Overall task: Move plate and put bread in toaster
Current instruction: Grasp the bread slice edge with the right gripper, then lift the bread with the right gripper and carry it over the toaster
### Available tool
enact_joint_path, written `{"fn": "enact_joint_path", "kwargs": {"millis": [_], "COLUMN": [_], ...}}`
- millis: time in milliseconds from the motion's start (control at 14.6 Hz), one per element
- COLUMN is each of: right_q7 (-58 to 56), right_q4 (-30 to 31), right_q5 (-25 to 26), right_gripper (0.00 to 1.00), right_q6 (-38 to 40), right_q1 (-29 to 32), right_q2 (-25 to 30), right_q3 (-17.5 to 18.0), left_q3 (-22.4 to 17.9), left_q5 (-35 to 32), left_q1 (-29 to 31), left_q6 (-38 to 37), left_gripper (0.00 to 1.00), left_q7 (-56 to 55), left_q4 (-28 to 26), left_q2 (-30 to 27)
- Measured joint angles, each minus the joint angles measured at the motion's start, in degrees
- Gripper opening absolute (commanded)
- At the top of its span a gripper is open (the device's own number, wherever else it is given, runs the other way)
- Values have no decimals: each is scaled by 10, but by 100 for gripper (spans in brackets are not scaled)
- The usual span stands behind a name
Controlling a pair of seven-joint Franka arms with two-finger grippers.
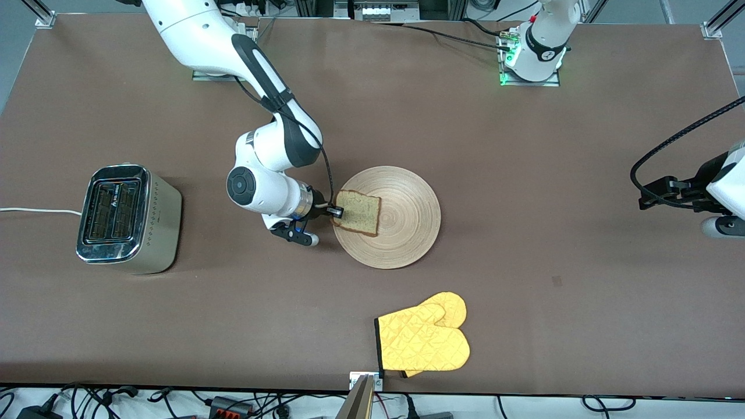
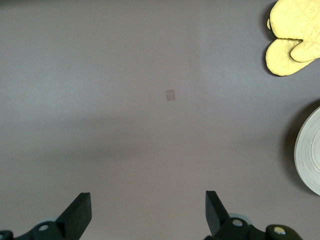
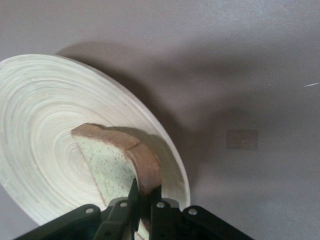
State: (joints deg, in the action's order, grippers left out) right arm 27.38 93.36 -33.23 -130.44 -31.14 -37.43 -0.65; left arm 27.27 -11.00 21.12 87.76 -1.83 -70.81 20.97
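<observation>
At table centre: inspection of the bread pick-up, largest item first.

Table (image 1: 524, 145): flat brown matte surface. Risk: none noted.

Plate (image 1: 407, 215): large round light-wood disc with concentric ring grain and a raised rim, lying at table centre. Risk: the rim sits just under the right gripper; a low drag toward the toaster could push the plate along.

Toaster (image 1: 125, 218): shiny chrome-and-cream box with two top slots and a white cord, well apart from the plate at 9 o'clock of it, toward the right arm's end. Risk: the slots are narrow; a tilted slice could catch on the chrome top instead of dropping in.

Oven mitt (image 1: 424, 338): yellow quilted fabric, at 6 o'clock of the plate, nearer the front camera. Risk: none, clear of the likely path.

Bread (image 1: 358, 212): squarish pale speckled slice with dark brown crust, soft-looking, on the plate's 9 o'clock part. Risk: held only by the crust edge, it may sag, tear or slip when carried.

Right gripper (image 1: 335, 213): thin black fingers pinched on the bread's crust edge.

Left gripper (image 2: 147, 212): fingers spread apart, nothing between them, over bare table at the left arm's end; this arm waits.
</observation>
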Motion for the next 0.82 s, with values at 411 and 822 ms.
{"fn": "enact_joint_path", "kwargs": {"millis": [411,822], "right_q7": [0,-25], "right_q4": [-39,-115], "right_q5": [45,229], "right_gripper": [0,0], "right_q6": [113,324], "right_q1": [0,2], "right_q2": [47,107], "right_q3": [-49,-141], "left_q3": [0,0], "left_q5": [0,0], "left_q1": [0,0], "left_q6": [0,0], "left_gripper": [100,100], "left_q7": [0,0], "left_q4": [0,0], "left_q2": [0,0]}}
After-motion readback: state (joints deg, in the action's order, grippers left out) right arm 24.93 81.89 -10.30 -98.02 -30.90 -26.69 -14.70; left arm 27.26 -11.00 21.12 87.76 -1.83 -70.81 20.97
